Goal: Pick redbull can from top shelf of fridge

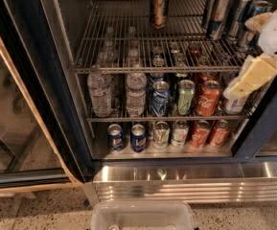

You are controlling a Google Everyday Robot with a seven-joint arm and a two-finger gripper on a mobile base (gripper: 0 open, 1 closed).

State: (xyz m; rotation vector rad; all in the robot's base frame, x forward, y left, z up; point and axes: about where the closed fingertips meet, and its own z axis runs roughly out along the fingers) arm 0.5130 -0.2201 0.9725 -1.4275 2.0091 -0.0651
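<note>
The fridge stands open, with a dark blue frame and wire racks. On the top shelf a cluster of slim silver-and-blue cans stands at the back right. The bluest of them, the redbull can, is at the cluster's right end. A brown-gold can stands alone at the back centre. My gripper, cream fingers on a white wrist, hangs at the fridge's right edge. It is in front of and just below the cluster, covering part of the redbull can's right side.
The middle shelf holds water bottles and cans, among them a red Coca-Cola can. The bottom row has Pepsi cans and other cans. The glass door is open at left. A clear plastic bin sits on the floor below the steel base.
</note>
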